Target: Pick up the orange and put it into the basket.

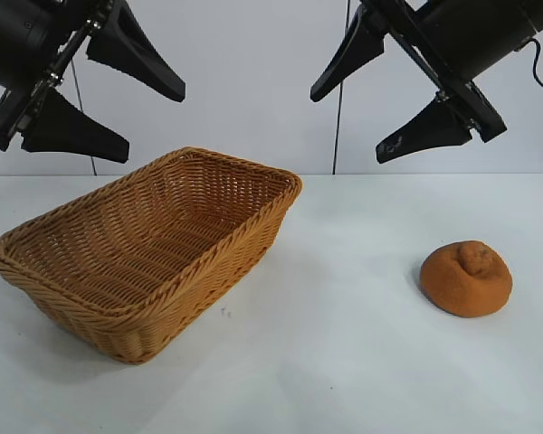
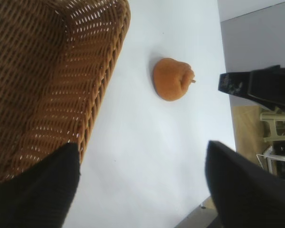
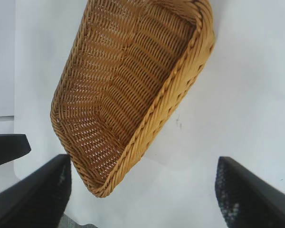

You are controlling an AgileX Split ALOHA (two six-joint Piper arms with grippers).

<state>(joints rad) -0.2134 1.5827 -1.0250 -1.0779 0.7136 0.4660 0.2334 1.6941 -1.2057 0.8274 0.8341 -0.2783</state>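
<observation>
Orange (image 1: 466, 278) sits on the table (image 1: 344, 362), well right of the basket (image 1: 208, 258); left gripper (image 1: 118, 95) and right gripper (image 1: 366, 113) hang overhead, fingers apart, empty.

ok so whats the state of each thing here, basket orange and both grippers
basket: upright on the table, nothing in it
orange: resting on the table, apart from the basket on the left arm's side, not held
left gripper: raised above the table between basket and orange, open, holding nothing
right gripper: raised above the basket, open, holding nothing
table: bears the basket and orange
</observation>
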